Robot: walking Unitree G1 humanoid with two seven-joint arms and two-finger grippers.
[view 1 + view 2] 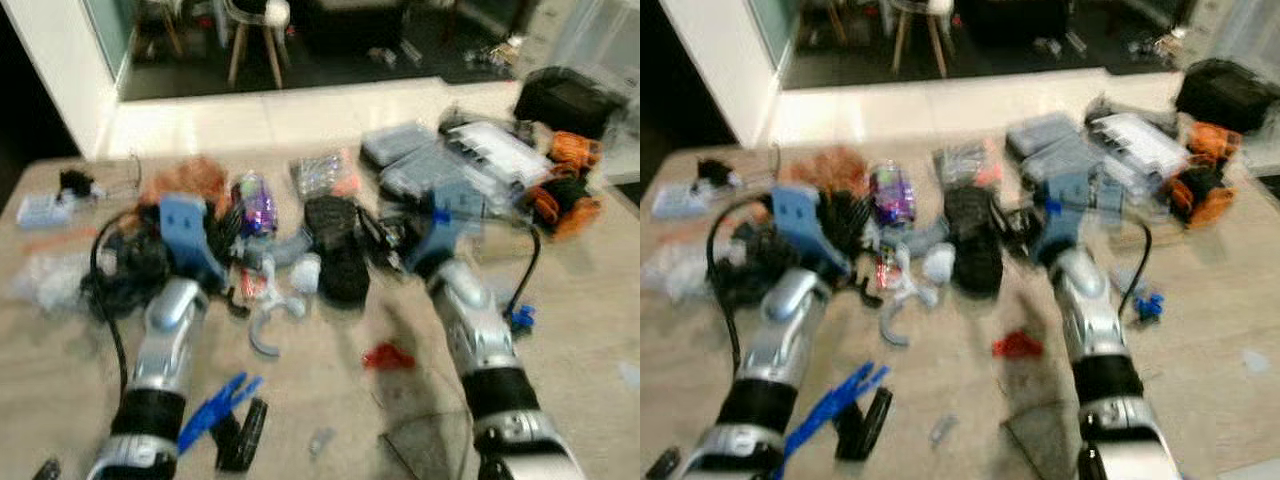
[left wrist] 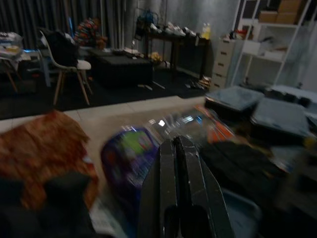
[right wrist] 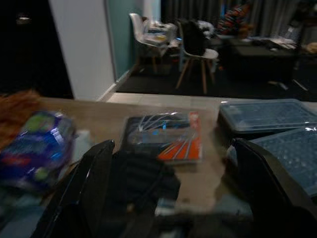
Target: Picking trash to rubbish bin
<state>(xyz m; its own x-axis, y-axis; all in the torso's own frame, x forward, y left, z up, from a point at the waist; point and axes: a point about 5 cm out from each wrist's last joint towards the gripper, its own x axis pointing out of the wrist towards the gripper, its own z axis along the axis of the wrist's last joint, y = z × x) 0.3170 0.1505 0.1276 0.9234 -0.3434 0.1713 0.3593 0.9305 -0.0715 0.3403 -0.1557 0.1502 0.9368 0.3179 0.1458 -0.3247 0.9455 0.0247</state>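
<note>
Lying among the clutter near the middle of the table [image 1: 580, 330], a purple packet [image 1: 256, 203] sits between an orange crumpled wrapper [image 1: 190, 178] and a black bundle [image 1: 335, 250]. Beyond the bundle rests a clear pack with an orange stripe [image 3: 166, 136], and grey plastic cases [image 3: 267, 115] stand further toward the robot's right. The left gripper [image 2: 179, 168] hovers just short of the purple packet with its two fingers pressed together and nothing between them. The right gripper [image 3: 171, 183] hangs over the black bundle with its fingers spread wide apart. Closer to the robot lie a small red scrap [image 1: 388, 355] and a blue plastic piece [image 1: 215, 408]. Orange cables [image 1: 562, 185] sit at the far right of the table.
</note>
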